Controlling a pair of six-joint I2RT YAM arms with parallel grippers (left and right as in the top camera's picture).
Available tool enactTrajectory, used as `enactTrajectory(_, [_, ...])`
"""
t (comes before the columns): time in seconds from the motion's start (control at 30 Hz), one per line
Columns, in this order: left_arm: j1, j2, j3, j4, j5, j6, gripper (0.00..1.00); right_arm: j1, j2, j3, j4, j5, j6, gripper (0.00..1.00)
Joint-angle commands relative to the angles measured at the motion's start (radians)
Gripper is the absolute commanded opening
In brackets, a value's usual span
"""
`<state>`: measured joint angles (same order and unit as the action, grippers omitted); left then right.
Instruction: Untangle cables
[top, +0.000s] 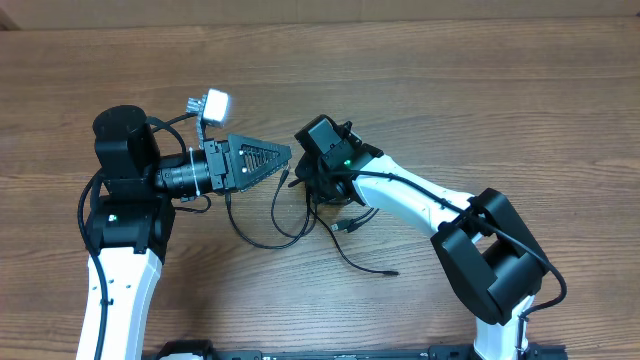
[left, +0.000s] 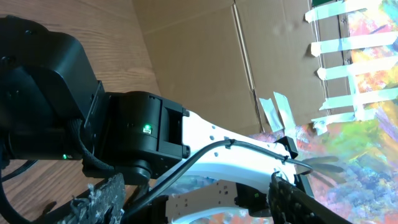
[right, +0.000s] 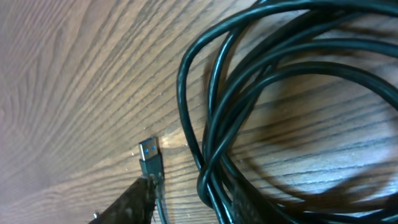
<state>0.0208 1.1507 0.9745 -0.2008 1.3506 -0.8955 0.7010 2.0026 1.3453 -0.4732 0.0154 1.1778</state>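
Note:
The cables (top: 272, 222) are thin black cords lying in loose loops at the table's middle, with one strand trailing to a plug end (top: 388, 272). My right gripper (top: 325, 192) points down onto them. In the right wrist view the coiled cables (right: 249, 93) take up the right half of the frame. Its fingers (right: 134, 202) stand apart around several strands, and the left one touches the cord below a blue-tipped USB plug (right: 149, 157); wood still shows between that finger and the bundle. My left gripper (top: 286, 155) hovers just left of the right one, open and empty (left: 199, 205).
The wooden table (top: 480, 100) carries the scene. A small white block (top: 216, 103) is mounted on the left gripper by a bracket. The right arm's white link (left: 236, 155) crosses the middle of the left wrist view, very close to the left fingers.

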Motion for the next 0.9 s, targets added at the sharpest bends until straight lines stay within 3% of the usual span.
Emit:
enactTrajectory(0.0, [-0.002, 0.000, 0.002, 0.003, 0.000, -0.026, 0.73, -0.002, 0.011, -0.006, -0.007, 0.029, 0.000, 0.39])
enactTrajectory(0.3, [-0.002, -0.001, 0.002, 0.003, 0.000, -0.026, 0.74, -0.002, 0.070, -0.006, 0.013, 0.035, -0.004, 0.36])
enactTrajectory(0.33, [-0.002, -0.001, 0.002, 0.003, 0.000, -0.026, 0.73, -0.002, 0.077, -0.006, 0.013, 0.035, -0.004, 0.28])
enactTrajectory(0.37, [-0.002, -0.001, 0.002, 0.003, 0.000, -0.026, 0.74, -0.002, 0.085, -0.006, 0.016, 0.032, -0.004, 0.05])
enactTrajectory(0.5, [-0.002, 0.000, 0.002, 0.003, -0.001, -0.025, 0.74, -0.002, 0.087, -0.002, 0.043, 0.027, -0.016, 0.04])
enactTrajectory(0.67, [-0.002, 0.000, 0.002, 0.003, 0.000, -0.025, 0.74, -0.010, 0.084, 0.088, 0.066, -0.048, -0.195, 0.04])
enactTrajectory(0.87, [0.011, 0.000, 0.002, 0.003, -0.001, -0.025, 0.75, -0.008, 0.049, 0.230, -0.082, -0.095, -0.355, 0.04])
